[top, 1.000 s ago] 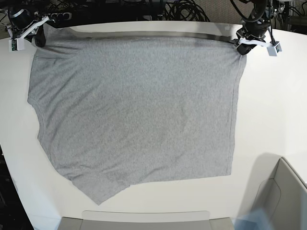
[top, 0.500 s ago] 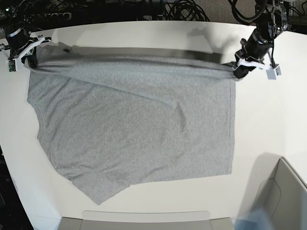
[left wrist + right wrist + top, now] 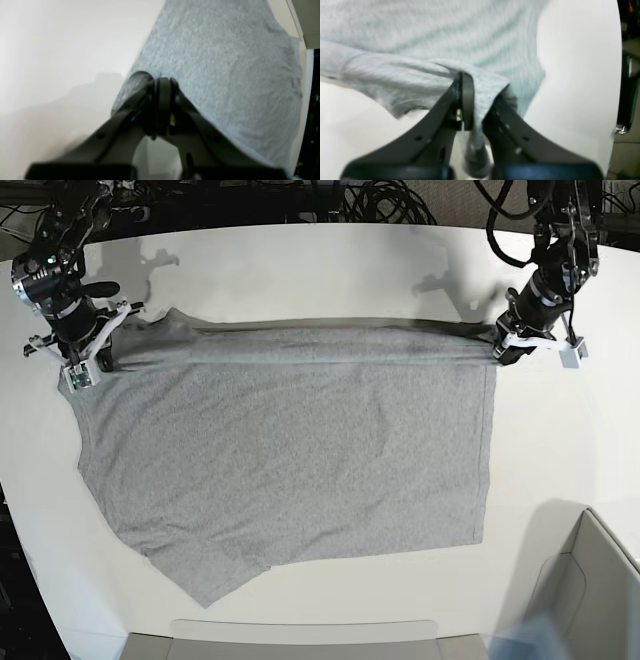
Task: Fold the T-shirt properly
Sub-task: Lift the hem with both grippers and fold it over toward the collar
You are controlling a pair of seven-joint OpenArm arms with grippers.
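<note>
The heather-grey T-shirt [image 3: 290,450] lies spread on the white table [image 3: 300,270], plain side up. Its far edge is lifted and doubled over into a narrow band running between the two grippers. My left gripper [image 3: 500,348], on the right of the base view, is shut on the far right corner of the cloth. In the left wrist view, the left gripper [image 3: 160,85] pinches the T-shirt [image 3: 225,62] at its edge. My right gripper [image 3: 100,360] is shut on the far left corner. The right wrist view shows the right gripper [image 3: 477,100] with bunched T-shirt [image 3: 445,30] between its fingers.
A grey bin [image 3: 590,590] stands at the near right corner. A flat grey tray [image 3: 300,635] sits along the near edge. Black cables [image 3: 380,200] lie behind the table's far edge. Bare white table shows beyond the shirt and to its right.
Both grippers have carried the shirt's far edge from the back of the table toward the near side, and the edge now lies doubled over the body. The lower part has not shifted.
</note>
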